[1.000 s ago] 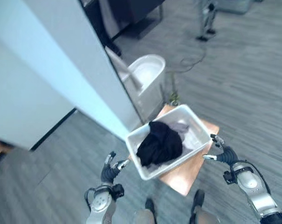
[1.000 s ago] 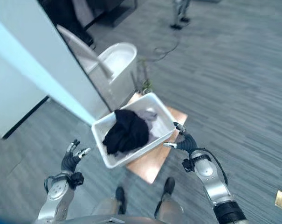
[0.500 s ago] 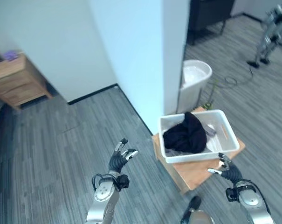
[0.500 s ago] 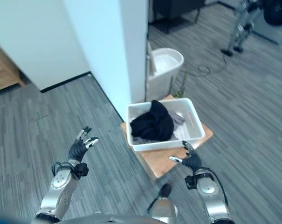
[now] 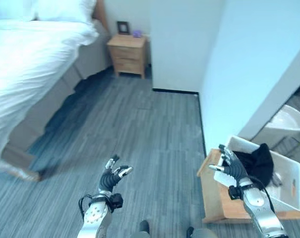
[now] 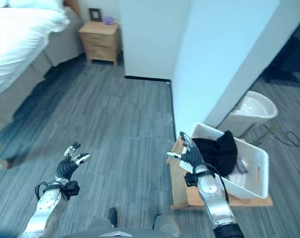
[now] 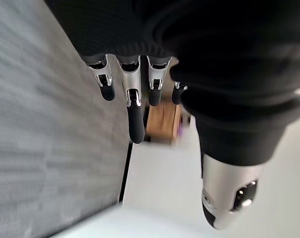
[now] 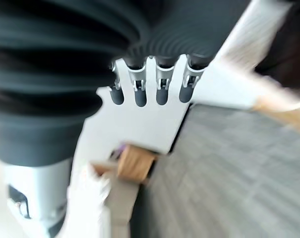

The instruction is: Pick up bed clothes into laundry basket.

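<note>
The bed clothes you are after are the white bedding (image 5: 26,54) on the bed (image 5: 50,99), which sits at the far upper left of the head views with its long side running away from you toward the wall; no loose garment can be made out on it from here. It lies well apart from both of your hands, across a wide stretch of grey plank floor (image 5: 140,134), and it lies to the left and ahead, so your left hand (image 5: 110,176) is the nearer one. That hand hovers well above the floor with its fingers loosely spread and nothing in them, as its wrist view confirms. Your right hand (image 6: 188,154) is likewise slack and empty, fingers relaxed, held just beside the near rim of the white laundry basket (image 6: 249,186). The basket rests on a small wooden stand (image 6: 189,196) at your right, against the foot of a pale wall, and already holds a black garment (image 6: 216,151) with something lighter beside it. A wooden nightstand (image 5: 129,53) stands by the head of the bed, and a white bin (image 6: 249,111) shows behind the basket. So bed and basket lie on opposite sides of you: I judge you will need to close on the bed first, lead with the left hand, then carry back to the right.
</note>
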### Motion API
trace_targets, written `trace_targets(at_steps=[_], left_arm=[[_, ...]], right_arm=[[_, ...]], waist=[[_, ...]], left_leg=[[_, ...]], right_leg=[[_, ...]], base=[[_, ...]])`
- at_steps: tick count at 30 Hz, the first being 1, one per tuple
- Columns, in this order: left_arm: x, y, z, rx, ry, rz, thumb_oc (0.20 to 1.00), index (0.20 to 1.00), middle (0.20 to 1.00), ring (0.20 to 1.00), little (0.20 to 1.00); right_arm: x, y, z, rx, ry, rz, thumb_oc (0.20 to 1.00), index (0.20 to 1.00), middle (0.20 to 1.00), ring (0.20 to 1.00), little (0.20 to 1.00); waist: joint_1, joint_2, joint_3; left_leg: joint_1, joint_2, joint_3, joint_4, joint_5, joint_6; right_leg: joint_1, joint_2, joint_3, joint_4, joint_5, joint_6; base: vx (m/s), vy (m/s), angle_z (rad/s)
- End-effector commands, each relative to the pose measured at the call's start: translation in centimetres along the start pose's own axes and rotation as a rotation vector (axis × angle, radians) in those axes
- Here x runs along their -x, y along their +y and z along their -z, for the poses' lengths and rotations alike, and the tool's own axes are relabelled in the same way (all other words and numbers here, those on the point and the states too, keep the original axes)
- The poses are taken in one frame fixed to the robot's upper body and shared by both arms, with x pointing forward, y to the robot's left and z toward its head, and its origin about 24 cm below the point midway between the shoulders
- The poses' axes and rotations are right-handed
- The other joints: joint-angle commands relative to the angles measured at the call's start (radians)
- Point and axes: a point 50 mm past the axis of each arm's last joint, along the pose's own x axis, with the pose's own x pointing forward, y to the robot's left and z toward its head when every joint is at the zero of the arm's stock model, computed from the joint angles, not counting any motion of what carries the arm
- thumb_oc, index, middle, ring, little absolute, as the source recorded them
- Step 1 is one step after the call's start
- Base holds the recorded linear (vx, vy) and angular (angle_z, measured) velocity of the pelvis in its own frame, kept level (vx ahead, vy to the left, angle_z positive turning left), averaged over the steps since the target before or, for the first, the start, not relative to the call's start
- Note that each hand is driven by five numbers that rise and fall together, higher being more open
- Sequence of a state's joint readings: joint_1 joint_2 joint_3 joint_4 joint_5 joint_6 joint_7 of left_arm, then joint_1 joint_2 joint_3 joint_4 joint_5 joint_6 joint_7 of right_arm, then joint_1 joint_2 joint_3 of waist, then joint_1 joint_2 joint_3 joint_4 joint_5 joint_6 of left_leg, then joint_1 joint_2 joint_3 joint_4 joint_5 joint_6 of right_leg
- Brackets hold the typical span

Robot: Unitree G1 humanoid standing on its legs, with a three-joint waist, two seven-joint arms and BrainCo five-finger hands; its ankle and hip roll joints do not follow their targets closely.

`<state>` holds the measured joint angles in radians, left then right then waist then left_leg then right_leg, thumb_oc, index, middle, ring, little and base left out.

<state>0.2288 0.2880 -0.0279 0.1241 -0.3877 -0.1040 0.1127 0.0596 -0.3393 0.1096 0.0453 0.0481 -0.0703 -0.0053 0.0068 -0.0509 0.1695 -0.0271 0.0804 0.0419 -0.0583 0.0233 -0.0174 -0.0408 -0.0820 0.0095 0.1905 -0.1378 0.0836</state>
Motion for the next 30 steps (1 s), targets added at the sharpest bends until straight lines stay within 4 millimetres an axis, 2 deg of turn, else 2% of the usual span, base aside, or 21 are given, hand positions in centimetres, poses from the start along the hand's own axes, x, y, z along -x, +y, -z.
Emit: trace_targets(at_steps=[1, 2, 3, 5, 7, 8, 10, 11, 13, 14, 15, 16, 18, 19, 22, 25, 26, 27, 28, 29, 30], left_arm=[[-0.4, 0.7, -2.4, 0.044, -0.120, -0.049, 1.000, 1.000, 1.000, 1.000, 1.000], [-0.4, 0.7, -2.4, 0.044, -0.120, -0.049, 1.000, 1.000, 1.000, 1.000, 1.000], [0.1, 1.6, -2.3, 0.085, -0.123, -0.107, 1.000, 1.000, 1.000, 1.000, 1.000], [0.2, 2.0, -2.4, 0.111, -0.136, -0.136, 1.000, 1.000, 1.000, 1.000, 1.000], [-0.1, 1.9, -2.9, 0.116, -0.159, -0.139, 1.000, 1.000, 1.000, 1.000, 1.000], [-0.8, 1.4, -3.6, 0.141, -0.186, -0.122, 1.000, 1.000, 1.000, 1.000, 1.000], [-1.3, 0.8, -4.2, 0.153, -0.207, -0.093, 1.000, 1.000, 1.000, 1.000, 1.000], [-1.4, 0.8, -4.4, 0.152, -0.211, -0.086, 1.000, 1.000, 1.000, 1.000, 1.000], [-1.5, 0.8, -4.4, 0.140, -0.208, -0.076, 1.000, 1.000, 1.000, 1.000, 1.000], [-1.7, 0.8, -4.6, 0.131, -0.211, -0.073, 1.000, 1.000, 1.000, 1.000, 1.000], [-1.8, 1.1, -4.7, 0.118, -0.204, -0.079, 1.000, 1.000, 1.000, 1.000, 1.000], [-1.7, 1.1, -4.6, 0.118, -0.203, -0.079, 1.000, 1.000, 1.000, 1.000, 1.000], [-1.6, 1.3, -4.6, 0.102, -0.188, -0.084, 1.000, 1.000, 1.000, 1.000, 1.000], [-1.5, 1.3, -4.2, 0.088, -0.167, -0.074, 1.000, 1.000, 1.000, 1.000, 1.000], [-1.3, 1.1, -4.5, 0.063, -0.170, -0.037, 1.000, 1.000, 1.000, 1.000, 1.000], [-0.8, 1.4, -4.6, -0.012, -0.163, 0.012, 1.000, 1.000, 1.000, 1.000, 1.000], [-0.8, 1.5, -4.8, -0.039, -0.170, 0.020, 1.000, 1.000, 1.000, 1.000, 1.000], [-0.9, 1.5, -4.7, -0.059, -0.162, 0.029, 1.000, 1.000, 1.000, 1.000, 1.000], [-1.0, 1.5, -4.7, -0.060, -0.163, 0.029, 1.000, 1.000, 1.000, 1.000, 1.000], [-1.1, 1.4, -4.8, -0.078, -0.164, 0.036, 1.000, 1.000, 1.000, 1.000, 1.000], [-1.4, 1.1, -5.0, -0.093, -0.167, 0.054, 1.000, 1.000, 1.000, 1.000, 1.000]], right_arm=[[-1.3, 1.1, -3.8, -0.039, -0.179, -0.064, 1.000, 1.000, 1.000, 1.000, 1.000], [-1.3, 1.1, -3.8, -0.039, -0.179, -0.064, 1.000, 1.000, 1.000, 1.000, 1.000], [-2.0, 2.1, -5.1, -0.039, -0.224, -0.139, 1.000, 1.000, 1.000, 1.000, 1.000], [-2.6, 2.6, -5.8, -0.035, -0.247, -0.172, 1.000, 1.000, 1.000, 1.000, 1.000], [-3.0, 2.6, -6.3, -0.023, -0.265, -0.179, 1.000, 1.000, 1.000, 1.000, 1.000], [-3.4, 1.9, -6.5, 0.007, -0.268, -0.156, 1.000, 1.000, 1.000, 1.000, 1.000], [-3.7, 1.4, -6.4, 0.027, -0.261, -0.127, 1.000, 1.000, 1.000, 1.000, 1.000], [-3.7, 1.1, -6.2, 0.030, -0.248, -0.111, 1.000, 1.000, 1.000, 1.000, 1.000], [-3.5, 0.9, -5.5, 0.037, -0.217, -0.098, 1.000, 1.000, 1.000, 1.000, 1.000], [-3.4, 0.7, -5.2, 0.040, -0.204, -0.089, 1.000, 1.000, 1.000, 1.000, 1.000], [-3.1, 0.2, -4.4, 0.037, -0.171, -0.063, 1.000, 1.000, 1.000, 1.000, 1.000], [-3.1, 0.2, -4.4, 0.037, -0.170, -0.064, 1.000, 1.000, 1.000, 1.000, 1.000], [-2.9, -0.5, -3.8, 0.008, -0.143, -0.027, 1.000, 1.000, 1.000, 1.000, 1.000], [-2.7, -0.7, -3.3, -0.025, -0.119, -0.008, 1.000, 1.000, 1.000, 1.000, 1.000], [-1.8, -2.2, -2.0, -0.159, -0.072, 0.087, 1.000, 1.000, 1.000, 1.000, 1.000], [-0.6, -3.0, -1.1, -0.231, -0.052, 0.149, 1.000, 1.000, 1.000, 1.000, 1.000], [-0.4, -3.0, -1.1, -0.252, -0.059, 0.168, 1.000, 1.000, 1.000, 1.000, 1.000], [-0.3, -2.8, -1.0, -0.288, -0.067, 0.178, 1.000, 1.000, 1.000, 1.000, 1.000], [-0.4, -2.7, -1.0, -0.289, -0.068, 0.179, 1.000, 1.000, 1.000, 1.000, 1.000], [-0.3, -2.7, -1.1, -0.310, -0.079, 0.186, 1.000, 1.000, 1.000, 1.000, 1.000], [-0.2, -2.6, -1.1, -0.327, -0.087, 0.191, 1.000, 1.000, 1.000, 1.000, 1.000]], waist=[[0.013, -0.022, -0.025], [0.013, -0.022, -0.025], [0.058, -0.015, -0.007], [0.087, -0.008, 0.019], [0.095, -0.005, 0.036], [0.084, -0.004, 0.066], [0.050, -0.006, 0.076], [0.038, -0.005, 0.072], [0.021, 0.002, 0.054], [0.009, 0.005, 0.046], [-0.011, 0.014, 0.024], [-0.012, 0.016, 0.025], [-0.026, 0.037, -0.004], [-0.023, 0.050, -0.015], [-0.003, 0.054, -0.018], [0.014, 0.029, -0.017], [0.017, 0.010, -0.012], [0.015, -0.004, -0.001], [0.016, -0.006, -0.001], [0.005, -0.010, 0.005], [-0.014, -0.013, 0.008]], left_leg=[[0.079, 0.004, 0.014, -0.029, -0.025, -0.055], [0.079, 0.004, 0.014, -0.029, -0.025, -0.055], [0.054, 0.009, 0.020, -0.010, -0.003, -0.065], [0.004, 0.000, 0.006, 0.026, 0.008, -0.073], [-0.043, -0.002, -0.001, 0.048, 0.019, -0.083], [-0.103, 0.012, 0.064, 0.106, 0.023, -0.089], [-0.088, 0.071, 0.235, 0.177, -0.011, -0.086], [-0.077, 0.095, 0.287, 0.215, -0.031, -0.089], [-0.036, 0.131, 0.316, 0.265, -0.083, -0.108], [-0.015, 0.164, 0.344, 0.281, -0.084, -0.119], [0.055, 0.241, 0.435, 0.257, -0.053, -0.137], [0.061, 0.242, 0.434, 0.250, -0.048, -0.141], [0.125, 0.288, 0.496, 0.185, 0.007, -0.165], [0.137, 0.276, 0.489, 0.136, 0.004, -0.165], [0.120, 0.251, 0.436, 0.048, 0.018, -0.165], [0.110, 0.204, 0.378, -0.005, 0.008, -0.141], [0.106, 0.178, 0.358, -0.013, -0.003, -0.126], [0.100, 0.145, 0.321, -0.018, -0.023, -0.102], [0.099, 0.142, 0.321, -0.017, -0.024, -0.100], [0.096, 0.132, 0.305, -0.021, -0.030, -0.094], [0.090, 0.121, 0.285, -0.025, -0.033, -0.087]], right_leg=[[0.105, -0.001, -0.045, -0.200, 0.104, 0.008], [0.106, -0.001, -0.045, -0.201, 0.105, 0.008], [0.135, -0.003, -0.056, -0.278, 0.127, 0.009], [0.125, -0.006, -0.072, -0.278, 0.117, 0.005], [0.112, -0.011, -0.095, -0.278, 0.119, 0.003], [0.091, -0.035, -0.161, -0.278, 0.132, 0.006], [0.072, -0.071, -0.257, -0.278, 0.152, 0.007], [0.066, -0.086, -0.303, -0.278, 0.158, 0.005], [0.082, -0.101, -0.354, -0.278, 0.145, 0.005], [0.090, -0.112, -0.395, -0.278, 0.146, 0.006], [0.090, -0.140, -0.471, -0.275, 0.149, 0.011], [0.095, -0.137, -0.473, -0.276, 0.148, 0.010], [0.095, -0.160, -0.543, -0.270, 0.156, 0.019], [0.096, -0.167, -0.562, -0.267, 0.159, 0.025], [0.113, -0.201, -0.612, -0.255, 0.192, 0.044], [0.126, -0.247, -0.636, -0.208, 0.216, 0.075], [0.117, -0.275, -0.633, -0.177, 0.245, 0.097], [0.096, -0.286, -0.585, -0.145, 0.263, 0.113], [0.094, -0.289, -0.583, -0.142, 0.262, 0.115], [0.078, -0.277, -0.527, -0.128, 0.262, 0.121], [0.053, -0.241, -0.434, -0.105, 0.237, 0.119]], base=[[0.00, -0.091, 0.30], [-0.07, -0.145, -0.05], [-0.13, -0.115, -0.30], [-0.22, -0.112, -0.45], [-0.27, -0.051, 0.33], [-0.36, -0.015, 1.04], [-0.37, -0.023, 1.60], [-0.15, 0.006, 2.04], [-0.06, 0.056, 1.71], [-0.15, 0.175, 1.27], [-0.11, 0.147, 1.37], [-0.09, 0.238, 1.23], [-0.02, 0.219, 1.36], [0.00, 0.258, 1.38], [-0.02, 0.292, 1.13], [0.02, 0.252, 1.30], [0.00, 0.234, 1.63], [0.01, 0.167, 0.75], [0.01, 0.113, 0.63], [0.00, 0.054, 0.57], [-0.07, 0.092, 0.61]])
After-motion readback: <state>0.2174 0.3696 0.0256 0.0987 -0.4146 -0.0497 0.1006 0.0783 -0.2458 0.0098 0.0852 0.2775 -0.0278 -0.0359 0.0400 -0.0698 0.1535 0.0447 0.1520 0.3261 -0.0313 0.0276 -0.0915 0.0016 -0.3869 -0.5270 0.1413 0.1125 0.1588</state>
